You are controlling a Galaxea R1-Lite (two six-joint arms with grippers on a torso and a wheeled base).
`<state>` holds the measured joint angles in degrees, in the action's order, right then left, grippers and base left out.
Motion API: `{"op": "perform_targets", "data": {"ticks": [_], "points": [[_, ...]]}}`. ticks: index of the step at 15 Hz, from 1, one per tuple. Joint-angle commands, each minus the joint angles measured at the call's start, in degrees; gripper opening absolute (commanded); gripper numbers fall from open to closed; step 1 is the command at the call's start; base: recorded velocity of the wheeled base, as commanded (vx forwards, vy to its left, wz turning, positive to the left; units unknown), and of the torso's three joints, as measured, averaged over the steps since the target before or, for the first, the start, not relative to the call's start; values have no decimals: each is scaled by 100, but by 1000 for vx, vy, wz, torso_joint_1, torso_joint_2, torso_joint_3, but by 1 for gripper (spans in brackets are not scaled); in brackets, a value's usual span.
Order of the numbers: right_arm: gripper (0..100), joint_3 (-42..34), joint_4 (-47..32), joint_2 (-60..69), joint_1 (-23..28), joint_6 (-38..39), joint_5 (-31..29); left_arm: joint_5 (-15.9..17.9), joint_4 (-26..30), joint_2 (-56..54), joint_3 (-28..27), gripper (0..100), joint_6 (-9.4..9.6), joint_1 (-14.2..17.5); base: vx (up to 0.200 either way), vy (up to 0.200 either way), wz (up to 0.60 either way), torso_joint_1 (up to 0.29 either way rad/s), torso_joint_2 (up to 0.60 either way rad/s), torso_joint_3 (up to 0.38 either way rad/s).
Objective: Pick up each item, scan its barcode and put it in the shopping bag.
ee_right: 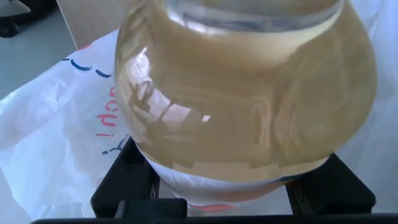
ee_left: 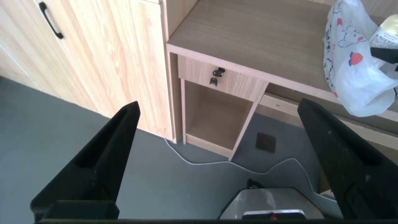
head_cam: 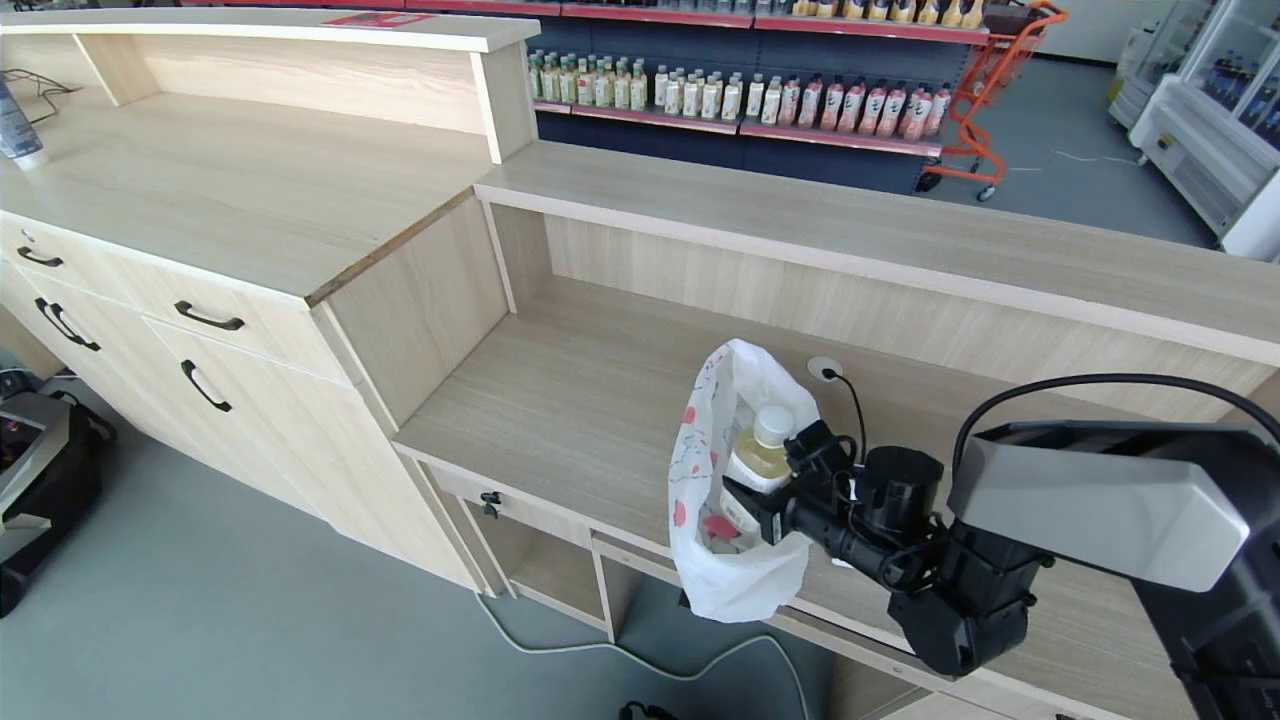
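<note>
The right gripper (head_cam: 780,476) has its black jaws clamped on a clear plastic bottle of pale yellow drink with a white cap (head_cam: 762,455). One finger sits at the bottle's 1 o'clock side and the other at its 7 o'clock side in the head view. The bottle is tilted, cap toward 12 o'clock, and sits in the open mouth of the white plastic shopping bag printed with red and pink marks (head_cam: 700,440). The bag stands at the front edge of the lower shelf of the light wood checkout counter (head_cam: 590,390), at 9 o'clock from the arm. A round cable port with a black cord (head_cam: 826,370) lies just beyond the bag at 1 o'clock.

The left gripper (ee_left: 219,107) hangs above the grey floor with its jaws wide apart and nothing between them, facing the counter's small locked drawer (ee_left: 214,76). Far off at 12 o'clock, store shelves of bottled drinks (head_cam: 740,100) line the aisle.
</note>
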<state>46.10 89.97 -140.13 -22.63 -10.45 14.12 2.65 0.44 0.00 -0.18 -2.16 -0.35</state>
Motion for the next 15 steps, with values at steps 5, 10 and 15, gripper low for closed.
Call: {"op": "perform_targets", "data": {"ticks": [5,10,15], "points": [[0,-23,3,-304,83,-54,47,-1,0,0,1,100,-4,0,0,0,0,0,0,0],[100,-75,3,-129,153,-1,56,-1,0,0,1,100,-4,0,0,0,0,0,0,0],[100,-339,-981,1418,408,78,223,-1,0,0,1,100,-4,0,0,0,0,0,0,0]]}}
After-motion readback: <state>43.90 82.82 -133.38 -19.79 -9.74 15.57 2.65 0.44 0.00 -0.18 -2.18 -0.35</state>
